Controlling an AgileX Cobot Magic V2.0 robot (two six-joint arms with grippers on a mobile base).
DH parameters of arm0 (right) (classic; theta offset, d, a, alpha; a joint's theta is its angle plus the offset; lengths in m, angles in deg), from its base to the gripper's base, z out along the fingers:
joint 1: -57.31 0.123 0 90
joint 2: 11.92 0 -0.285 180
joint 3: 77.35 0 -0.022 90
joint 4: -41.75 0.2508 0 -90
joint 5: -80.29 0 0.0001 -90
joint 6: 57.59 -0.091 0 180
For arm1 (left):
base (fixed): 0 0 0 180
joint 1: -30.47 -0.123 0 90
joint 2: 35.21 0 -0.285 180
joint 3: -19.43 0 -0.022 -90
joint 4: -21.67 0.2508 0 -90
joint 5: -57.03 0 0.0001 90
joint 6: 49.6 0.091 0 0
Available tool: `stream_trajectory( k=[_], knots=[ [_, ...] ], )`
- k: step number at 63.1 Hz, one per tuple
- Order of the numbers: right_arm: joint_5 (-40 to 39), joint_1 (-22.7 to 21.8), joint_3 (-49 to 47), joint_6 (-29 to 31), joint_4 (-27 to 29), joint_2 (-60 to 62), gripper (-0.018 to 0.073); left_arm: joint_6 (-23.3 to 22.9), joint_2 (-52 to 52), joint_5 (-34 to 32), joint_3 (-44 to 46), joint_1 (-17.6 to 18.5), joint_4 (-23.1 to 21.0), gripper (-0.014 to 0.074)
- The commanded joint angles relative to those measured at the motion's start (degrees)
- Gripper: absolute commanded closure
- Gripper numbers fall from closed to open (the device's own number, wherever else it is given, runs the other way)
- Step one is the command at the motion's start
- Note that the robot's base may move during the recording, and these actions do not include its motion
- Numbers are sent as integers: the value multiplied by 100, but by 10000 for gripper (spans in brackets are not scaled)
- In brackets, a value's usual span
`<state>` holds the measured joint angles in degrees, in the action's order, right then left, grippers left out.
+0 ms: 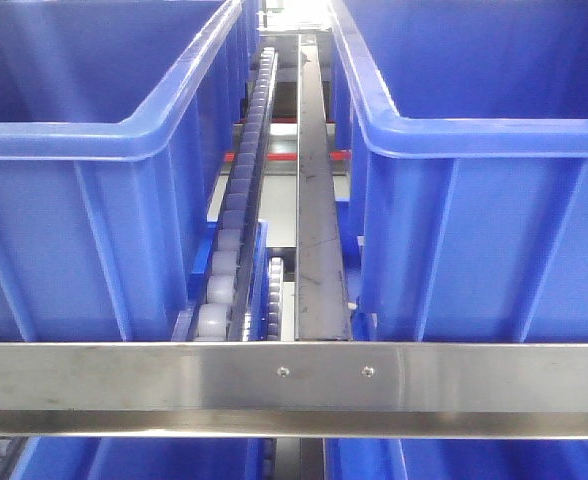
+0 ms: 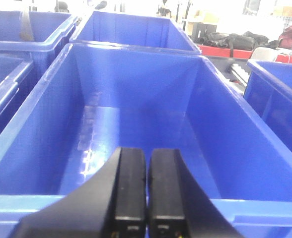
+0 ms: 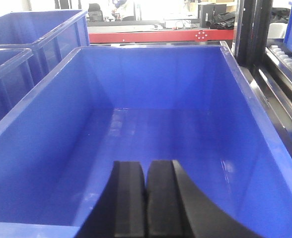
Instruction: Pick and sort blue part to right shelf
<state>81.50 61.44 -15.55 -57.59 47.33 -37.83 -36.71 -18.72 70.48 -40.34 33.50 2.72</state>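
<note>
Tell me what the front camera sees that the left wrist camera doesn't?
Only the front view shows the long metal rail and the steel crossbar between two bins. Only the left wrist view shows the left gripper, shut and holding nothing, above an empty bin. Both show blue bins; neither shows the blue part.

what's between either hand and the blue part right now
That can't be judged: no blue part shows in any view. The left hand and right hand, both shut and holding nothing, each point into a blue bin, the left bin and right bin, whose visible floors are bare.
</note>
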Motion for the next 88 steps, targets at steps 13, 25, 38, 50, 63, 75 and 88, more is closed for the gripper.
stream_trajectory(
  k=[13, 25, 38, 50, 63, 75, 88],
  knots=[
    [-497, -39, -161, 43, 20, -19, 503, -20, 52, -454, 156, -2, -104, 474],
    [-534, -39, -121, 43, 20, -19, 503, -20, 52, -454, 156, -2, -104, 474],
    [-535, -39, 90, 43, 10, 286, 503, -20, 52, -454, 156, -2, -104, 474],
    [-447, -40, 199, 43, -362, 1250, 503, -20, 52, -454, 156, -2, -104, 474],
    [-518, -45, 1044, 43, -446, 2012, 503, -20, 52, -454, 156, -2, -104, 474],
    [-1302, -45, 1619, -39, -435, 1995, 503, -20, 52, -454, 156, -2, -104, 474],
    [-1107, -45, 1593, -58, -435, 1995, 503, -20, 52, -454, 143, -2, -104, 474]
  ],
)
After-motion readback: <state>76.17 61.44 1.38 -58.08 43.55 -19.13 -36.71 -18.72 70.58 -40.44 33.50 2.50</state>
